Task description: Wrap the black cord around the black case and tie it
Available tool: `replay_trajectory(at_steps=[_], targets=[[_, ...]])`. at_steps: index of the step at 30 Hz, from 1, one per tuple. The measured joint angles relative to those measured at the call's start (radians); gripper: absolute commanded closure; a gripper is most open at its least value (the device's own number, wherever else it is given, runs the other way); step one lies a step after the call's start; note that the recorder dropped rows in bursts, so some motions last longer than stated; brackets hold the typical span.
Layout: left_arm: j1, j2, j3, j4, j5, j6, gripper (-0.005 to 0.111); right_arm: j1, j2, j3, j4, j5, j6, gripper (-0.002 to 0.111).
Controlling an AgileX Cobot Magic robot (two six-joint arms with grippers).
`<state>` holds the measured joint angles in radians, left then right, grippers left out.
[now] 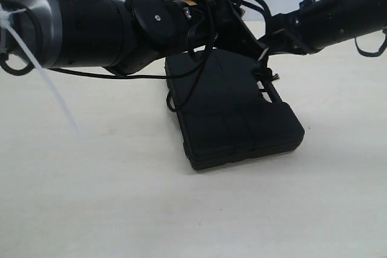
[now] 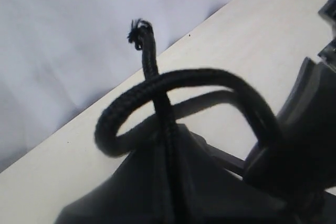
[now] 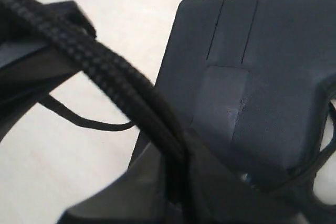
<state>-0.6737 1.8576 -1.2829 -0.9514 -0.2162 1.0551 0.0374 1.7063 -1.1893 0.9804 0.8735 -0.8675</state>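
Left gripper [image 2: 169,192] is clamped on the cord [image 2: 173,80]. The frayed end [image 2: 137,29] stands up from its jaws, crossed by a loop of cord arching just beyond. Right gripper [image 3: 178,198] is also closed on the cord, which stretches away from it. The case [image 3: 273,77] lies flat on the table [image 1: 91,197], just below both grippers.

left arm [image 1: 91,28]: fat, round, black, shiny. silver-grey ring [image 1: 53,10] near one end. white zip tie [image 1: 49,87] sticks out, long thin tail. round black joint cap [image 1: 158,17], small pale dot in middle. tiny orange label [image 1: 190,2]. thin black cables [image 1: 199,34] loop about. right arm [image 1: 338,7]: black, thinner.
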Motion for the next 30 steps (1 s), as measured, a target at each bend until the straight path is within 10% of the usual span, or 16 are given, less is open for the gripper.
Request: replay_trajectory(at_steps=[26,30], targets=[[0.000,0.053,0.000,0.000,0.052,0.000,0.107,0.076,0.061,0.000,-0.236,-0.099,0.090,0.104],[0.000,0.054,0.000,0.019,0.036,0.000,0.107,0.076,0.061,0.000,-0.240,-0.105,0.090,0.090]])
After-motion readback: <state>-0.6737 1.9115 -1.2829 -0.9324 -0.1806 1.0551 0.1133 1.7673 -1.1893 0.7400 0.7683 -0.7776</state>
